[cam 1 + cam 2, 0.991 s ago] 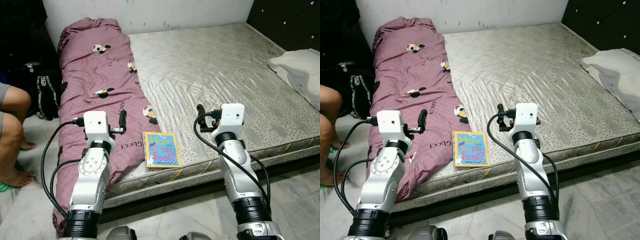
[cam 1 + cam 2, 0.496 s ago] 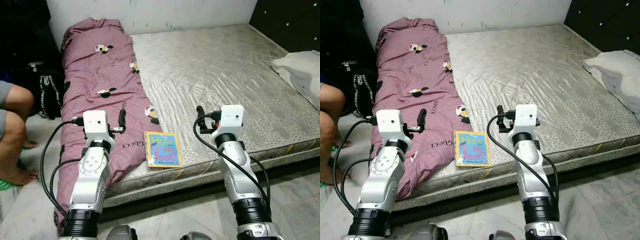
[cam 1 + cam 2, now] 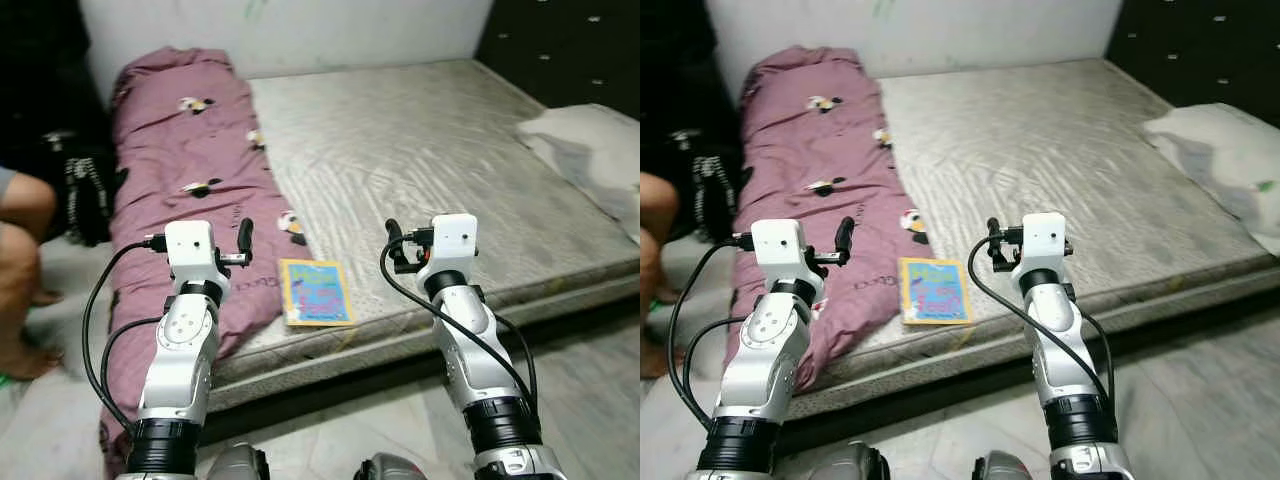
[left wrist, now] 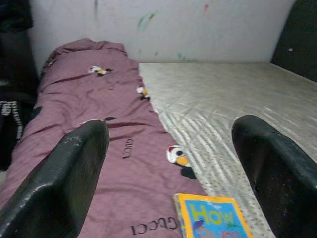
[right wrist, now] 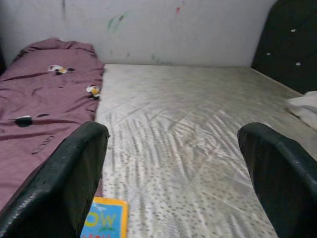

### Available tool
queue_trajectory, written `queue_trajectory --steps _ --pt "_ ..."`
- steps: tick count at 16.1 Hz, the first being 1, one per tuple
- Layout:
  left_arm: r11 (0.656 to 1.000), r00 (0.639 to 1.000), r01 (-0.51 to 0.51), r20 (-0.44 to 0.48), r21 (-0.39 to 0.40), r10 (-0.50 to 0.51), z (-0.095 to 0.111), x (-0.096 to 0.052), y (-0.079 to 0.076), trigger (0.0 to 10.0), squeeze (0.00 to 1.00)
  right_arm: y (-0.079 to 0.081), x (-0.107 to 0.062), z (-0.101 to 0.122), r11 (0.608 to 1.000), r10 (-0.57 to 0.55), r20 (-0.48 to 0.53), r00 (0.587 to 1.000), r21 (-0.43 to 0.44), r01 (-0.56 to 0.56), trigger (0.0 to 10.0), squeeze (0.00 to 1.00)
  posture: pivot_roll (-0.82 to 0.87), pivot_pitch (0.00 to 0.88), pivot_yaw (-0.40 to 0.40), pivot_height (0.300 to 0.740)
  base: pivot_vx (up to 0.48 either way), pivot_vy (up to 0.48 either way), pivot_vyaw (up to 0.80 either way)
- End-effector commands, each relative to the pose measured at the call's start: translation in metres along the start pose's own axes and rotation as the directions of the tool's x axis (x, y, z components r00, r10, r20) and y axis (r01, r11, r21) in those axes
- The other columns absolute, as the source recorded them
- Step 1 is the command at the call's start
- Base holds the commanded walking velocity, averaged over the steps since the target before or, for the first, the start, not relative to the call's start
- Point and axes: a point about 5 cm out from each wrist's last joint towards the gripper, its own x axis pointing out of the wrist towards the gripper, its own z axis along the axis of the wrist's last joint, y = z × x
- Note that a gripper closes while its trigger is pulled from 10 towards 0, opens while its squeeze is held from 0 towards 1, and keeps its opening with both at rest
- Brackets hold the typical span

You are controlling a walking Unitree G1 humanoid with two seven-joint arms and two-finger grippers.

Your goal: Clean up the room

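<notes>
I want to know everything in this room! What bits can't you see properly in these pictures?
- Book: title blurred in the eye views; bottom cut off in the left wrist view.
- Person: cut off by the left edge, only legs show.
- Pillow: cut by the right edge.
- Black bag: in shadow, details unclear.

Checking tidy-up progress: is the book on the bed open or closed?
Closed. The book lies flat on the mattress, front cover up, beside the purple blanket; no inside pages show.

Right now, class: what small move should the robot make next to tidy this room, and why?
Probably lower the open left gripper toward the book. The book lies loose near the mattress edge beside the purple blanket, between both raised arms, closest to reach.
</notes>
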Motion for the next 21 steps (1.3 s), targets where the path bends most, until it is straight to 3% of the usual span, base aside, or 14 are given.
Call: queue_trajectory --steps 1,4,8,16,21 --pt "1.000 1.000 0.002 0.000 -0.006 -0.002 0.0013 0.0007 -0.0004 10.0 0.00 -0.0010 0.0001 -0.0021 1.000 0.007 -0.013 1.000 -0.005 -0.007 10.0 0.00 -0.02 0.000 -0.009 0.695 0.000 0.000 0.00" --pt "1.000 1.000 0.003 -0.002 -0.012 -0.003 0.0009 0.0004 -0.0004 10.0 0.00 0.0049 -0.0006 -0.0013 0.998 0.068 -0.004 0.998 -0.017 -0.068 10.0 0.00 -0.02 0.000 -0.011 0.695 0.000 0.000 0.21" --pt "1.000 1.000 0.004 -0.004 -0.013 -0.004 0.0007 0.0002 -0.0003 10.0 0.00 0.0057 -0.0005 -0.0034 0.997 0.072 -0.020 0.997 -0.008 -0.072 10.0 0.00 -0.02 0.000 -0.010 0.695 0.000 0.000 0.16" --pt "1.000 1.000 -0.016 0.012 0.003 0.016 0.0049 0.0023 -0.0010 10.0 0.00 0.0077 -0.0009 -0.0018 0.995 0.102 -0.003 0.995 -0.014 -0.102 10.0 0.00 -0.03 0.000 -0.012 0.610 0.000 0.000 0.00" --pt "1.000 1.000 -0.012 0.016 -0.008 0.012 0.0058 0.0030 -0.0026 10.0 0.00 0.0086 -0.0009 -0.0021 0.994 0.103 -0.004 0.995 -0.018 -0.103 10.0 0.00 -0.03 0.000 -0.010 0.606 0.000 0.000 0.00"
